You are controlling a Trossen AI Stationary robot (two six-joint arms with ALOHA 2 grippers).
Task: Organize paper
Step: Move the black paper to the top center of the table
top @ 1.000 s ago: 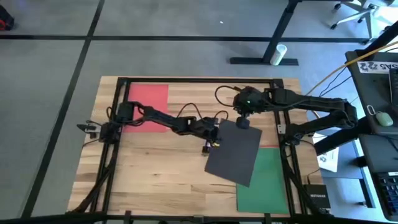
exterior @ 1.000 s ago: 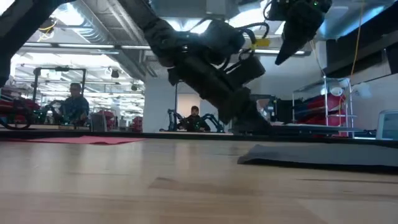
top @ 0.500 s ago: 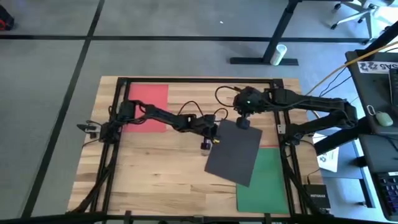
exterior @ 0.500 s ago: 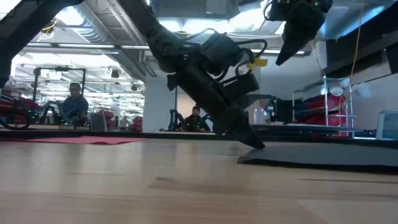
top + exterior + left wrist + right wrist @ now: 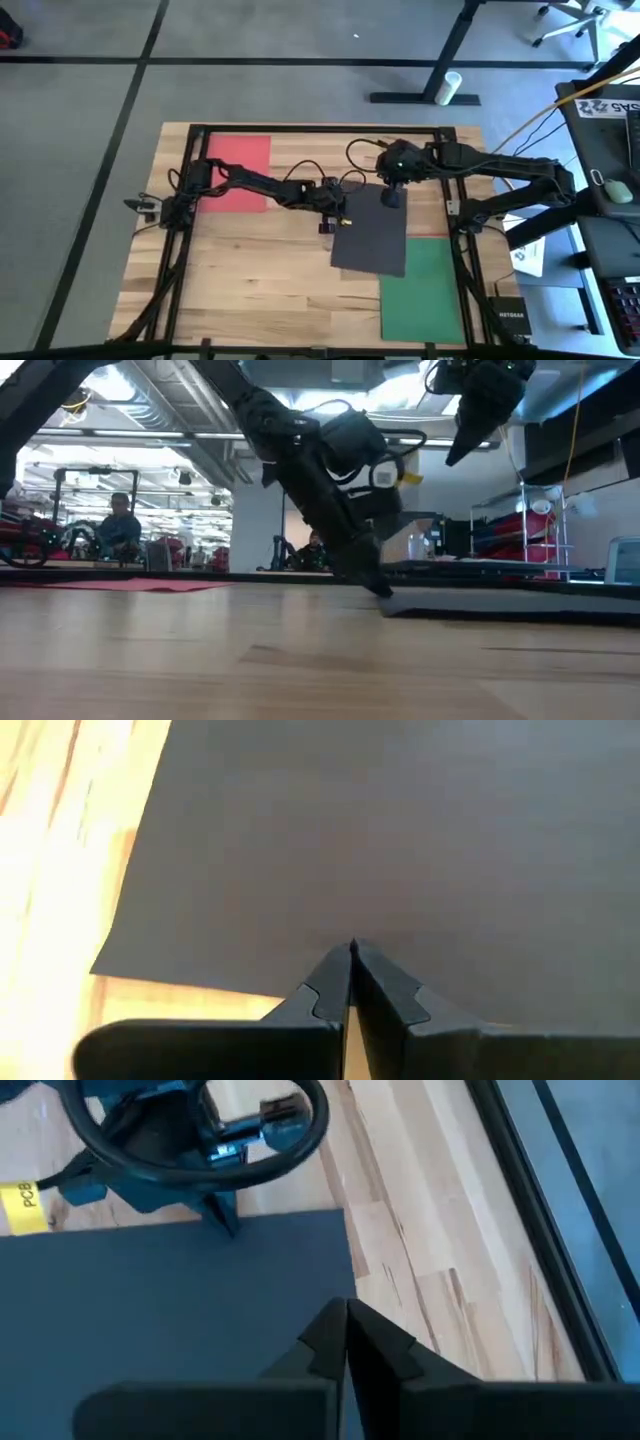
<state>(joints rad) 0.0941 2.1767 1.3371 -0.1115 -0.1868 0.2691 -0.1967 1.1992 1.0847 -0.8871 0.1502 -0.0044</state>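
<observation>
With its fingers pressed together, the left gripper is touching the left edge of the black paper sheet, which is lying partly over the green sheet, while the right gripper, also closed, is hovering above the black sheet's far edge.

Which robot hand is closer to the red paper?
Left. The left gripper sits at the black paper's edge, nearer the red paper. The right gripper hangs farther away, over the black paper.
</observation>
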